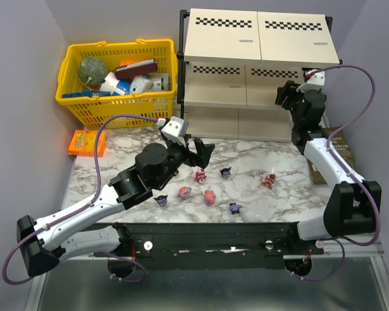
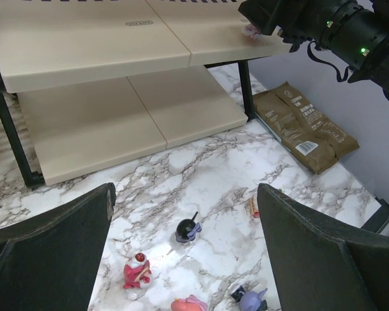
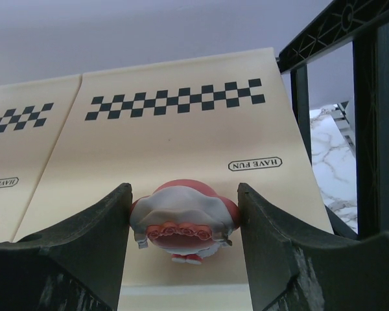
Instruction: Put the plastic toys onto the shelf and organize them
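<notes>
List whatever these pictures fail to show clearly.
- Right wrist: whether the pink-and-white figurine in the right gripper touches the shelf board; the camera angle shows no gap or contact.
- Left wrist: pink toy and purple toy, both cut off by the bottom edge.
- Top external: yellow basket contents, overlapping and too small to name.

This is looking like a robotics lab cell: a left arm [image 1: 84,214] and a right arm [image 1: 330,162] are sitting bolted to a black rail [image 1: 201,236] at the bottom of the frame. Purple cables [image 1: 350,65] are trailing off them, and plain grey walls [image 1: 19,78] are boxing in a marble-patterned surface [image 1: 259,159] (staged props: yellow basket [image 1: 117,113] upper left, shelf [image 1: 259,39] upper centre).
</notes>
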You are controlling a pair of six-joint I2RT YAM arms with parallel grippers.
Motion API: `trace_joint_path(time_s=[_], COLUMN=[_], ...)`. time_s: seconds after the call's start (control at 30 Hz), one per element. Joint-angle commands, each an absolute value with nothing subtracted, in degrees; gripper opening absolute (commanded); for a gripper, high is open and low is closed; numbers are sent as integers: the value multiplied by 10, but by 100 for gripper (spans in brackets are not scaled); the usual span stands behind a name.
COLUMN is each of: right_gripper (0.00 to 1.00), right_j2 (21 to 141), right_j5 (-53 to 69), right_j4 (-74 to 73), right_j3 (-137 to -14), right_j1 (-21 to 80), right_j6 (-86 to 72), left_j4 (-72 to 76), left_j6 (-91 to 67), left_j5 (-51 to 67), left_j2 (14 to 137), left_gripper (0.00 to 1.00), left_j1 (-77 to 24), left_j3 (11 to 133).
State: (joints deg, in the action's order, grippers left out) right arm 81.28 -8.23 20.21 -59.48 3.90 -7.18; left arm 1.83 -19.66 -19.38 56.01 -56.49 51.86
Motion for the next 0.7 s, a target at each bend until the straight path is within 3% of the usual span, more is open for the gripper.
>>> trace_joint_path(time_s=[0.0, 0.2, 0.67], right_gripper=[13, 19, 54], right_j2=[834, 838, 837], right_j5=[-76, -73, -69], right_j4=[255, 251, 199], right_j3=[-588, -588, -613], right_j1=[34, 33, 35], right_j6=[-62, -61, -55], left_j4=[13, 12, 14], left_j6=[-187, -188, -191], left_j5=[-214, -216, -209], left_j2=[555, 555, 555], left_gripper=[99, 99, 99], left_j1=[-565, -564, -563], left_j3=[516, 514, 514])
